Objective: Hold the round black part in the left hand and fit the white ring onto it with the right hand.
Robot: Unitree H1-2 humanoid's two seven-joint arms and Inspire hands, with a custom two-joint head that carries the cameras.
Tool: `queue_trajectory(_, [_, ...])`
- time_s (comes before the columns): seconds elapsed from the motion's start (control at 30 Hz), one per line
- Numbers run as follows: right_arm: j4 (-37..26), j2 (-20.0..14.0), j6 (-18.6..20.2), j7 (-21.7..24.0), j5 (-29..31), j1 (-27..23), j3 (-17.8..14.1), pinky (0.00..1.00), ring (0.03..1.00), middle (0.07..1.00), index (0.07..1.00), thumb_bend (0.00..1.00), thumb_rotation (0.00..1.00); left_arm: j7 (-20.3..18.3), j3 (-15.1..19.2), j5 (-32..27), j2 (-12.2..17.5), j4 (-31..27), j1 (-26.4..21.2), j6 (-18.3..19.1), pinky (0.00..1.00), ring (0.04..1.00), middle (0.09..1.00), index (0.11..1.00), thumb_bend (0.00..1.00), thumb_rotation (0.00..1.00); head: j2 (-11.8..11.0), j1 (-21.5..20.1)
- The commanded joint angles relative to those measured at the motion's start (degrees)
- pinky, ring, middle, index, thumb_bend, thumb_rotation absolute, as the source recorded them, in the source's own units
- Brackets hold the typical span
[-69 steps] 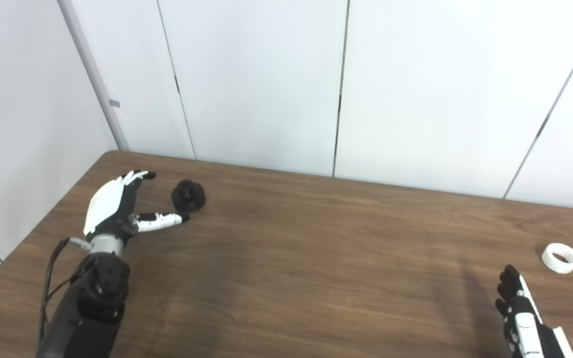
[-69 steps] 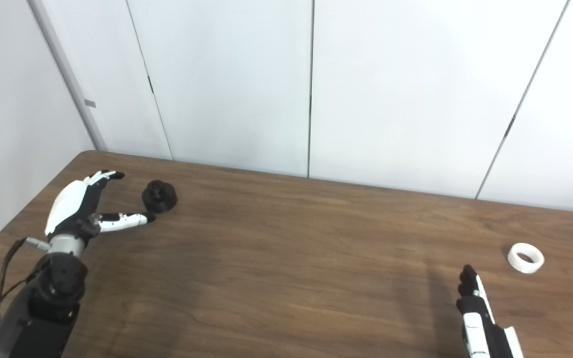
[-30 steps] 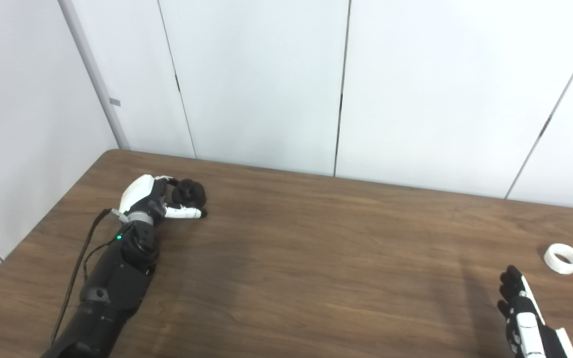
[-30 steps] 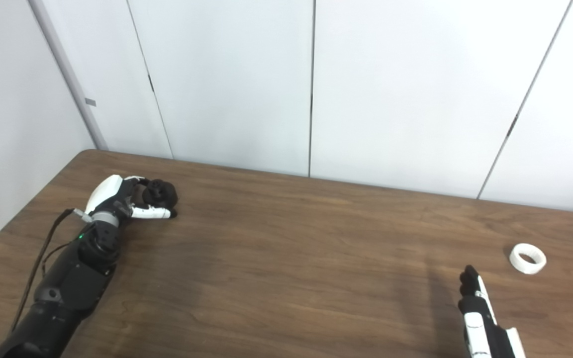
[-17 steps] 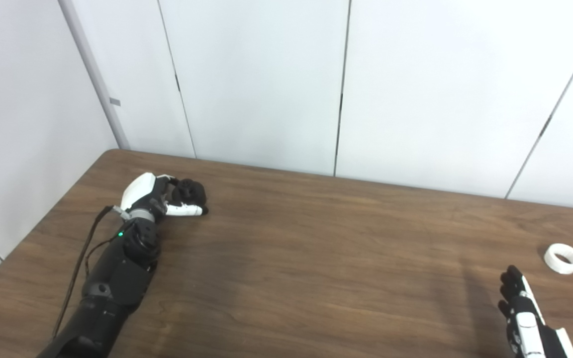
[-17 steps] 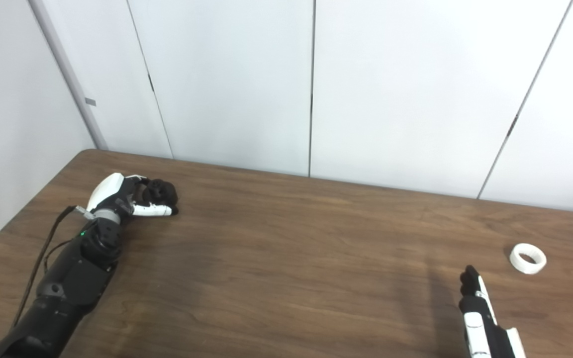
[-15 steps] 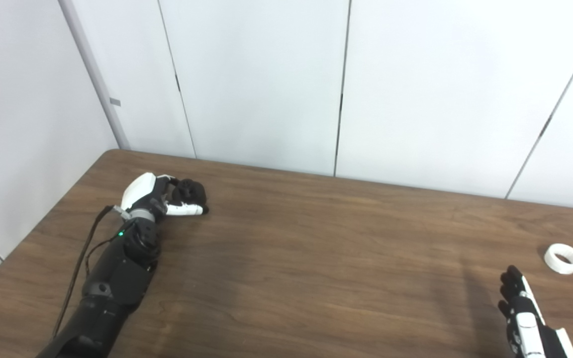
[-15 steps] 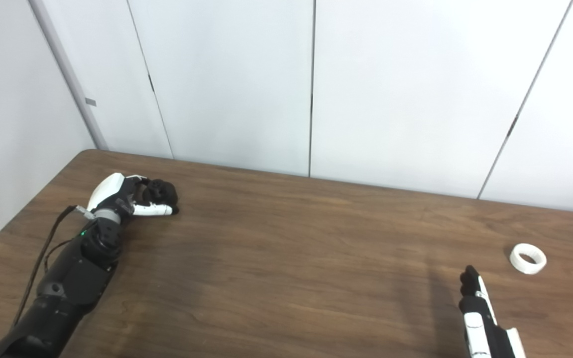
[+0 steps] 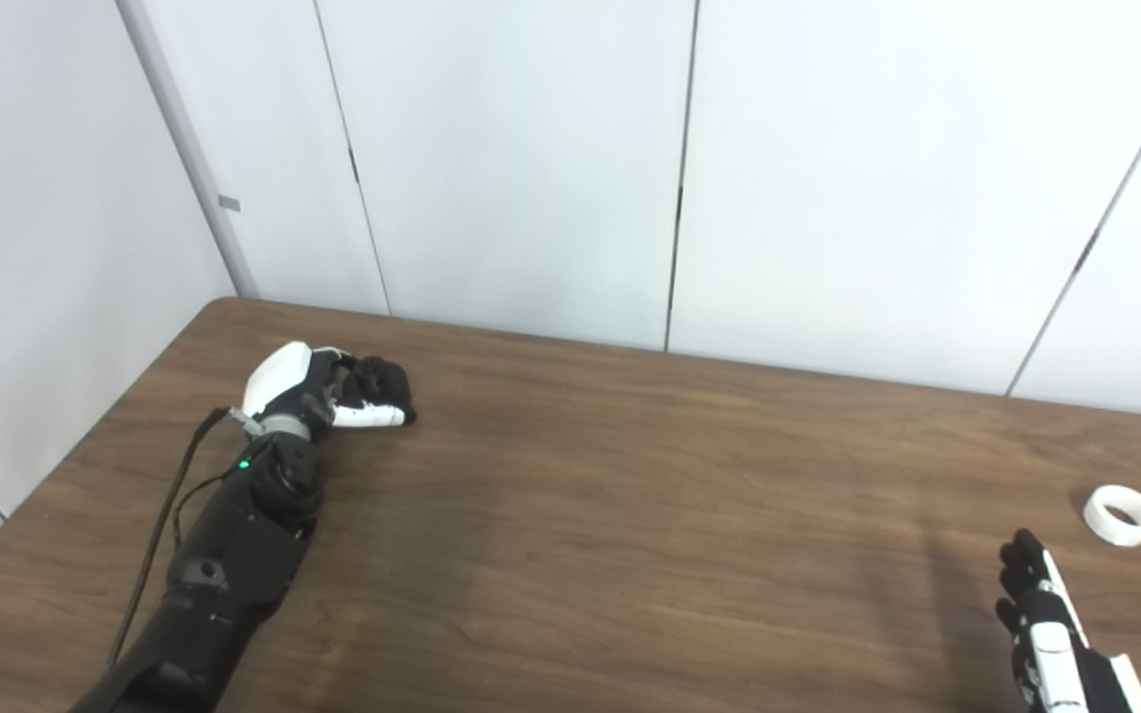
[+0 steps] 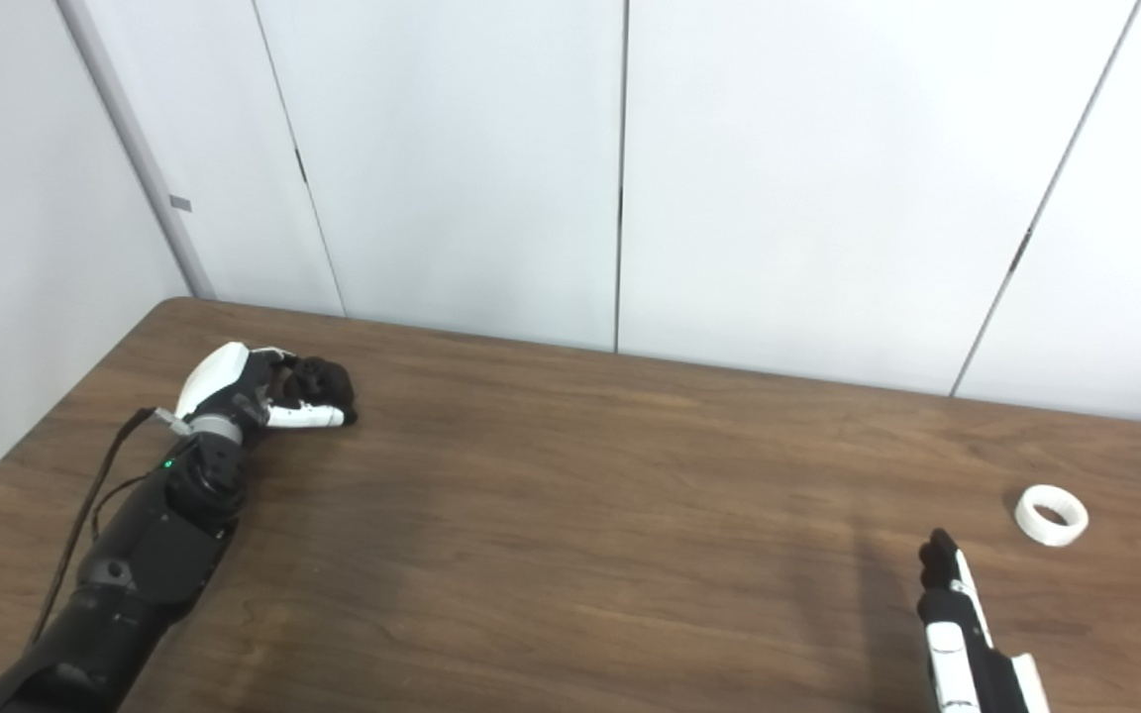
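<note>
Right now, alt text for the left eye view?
The left hand is closed around the black part at the far left of the wooden table. The white ring lies alone near the right edge, and the right hand waits just short of it, holding nothing.

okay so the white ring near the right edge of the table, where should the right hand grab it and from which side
Pinch the small white plastic ring across its outer wall, coming from above and its near side. It lies flat on the brown wooden table, hole up, beyond the right hand, with clear space around it.
</note>
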Motion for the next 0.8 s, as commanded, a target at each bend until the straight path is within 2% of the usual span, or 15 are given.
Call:
queue_trajectory(0.0, [-2.2,-0.6,-1.4,-0.1,0.4,2.6,0.3,1.0,1.0,0.99,1.0,0.32,1.0,0.9,-0.3,0.1,2.2,0.0,-2.6,-0.8,1.0,0.982,0.905,0.731,0.95,0.3,0.1,0.0])
queue_trajectory(0.2, [-2.6,-0.5,-0.8,0.0,1.1,2.6,0.1,1.0,1.0,0.995,1.0,0.3,1.0,2.0,-0.5,-0.1,2.4,0.9,-2.5,-2.1,1.0,0.974,0.889,0.664,0.89,0.23,0.1,0.0])
queue_trajectory(0.37, [-2.7,-0.5,-0.9,-0.1,1.5,2.7,0.0,1.0,1.0,0.993,1.0,0.29,1.0,4.4,0.8,-1.8,1.8,1.8,-2.1,-4.8,1.0,0.951,0.846,0.582,0.85,0.13,0.1,0.0])
queue_trajectory(0.4, [-2.6,-0.5,-1.0,-0.2,1.4,2.6,0.0,1.0,1.0,0.992,1.0,0.29,1.0,4.8,1.1,-2.2,1.7,1.9,-2.0,-5.1,1.0,0.942,0.838,0.526,0.66,0.09,0.1,-0.1])
queue_trajectory(0.43, [-2.6,-0.5,-1.0,-0.2,1.4,2.6,0.0,1.0,1.0,0.991,1.0,0.29,1.0,5.0,1.2,-2.5,1.6,2.0,-2.0,-5.2,0.97,0.936,0.834,0.507,0.59,0.07,0.1,-0.1])
queue_trajectory(0.5, [-2.5,-0.6,-1.1,-0.3,1.3,2.5,-0.1,1.0,1.0,0.99,1.0,0.3,1.0,5.3,0.9,-2.4,1.6,2.5,-2.0,-5.6,0.92,0.926,0.83,0.49,0.54,0.06,0.1,0.0])
queue_trajectory(0.77, [-2.3,-0.5,-1.8,-0.4,1.8,2.2,-0.5,1.0,1.0,0.985,1.0,0.32,1.0,6.6,-0.8,-1.4,2.0,4.2,-2.0,-7.6,0.85,0.9,0.797,0.484,0.52,0.05,0.2,-0.1])
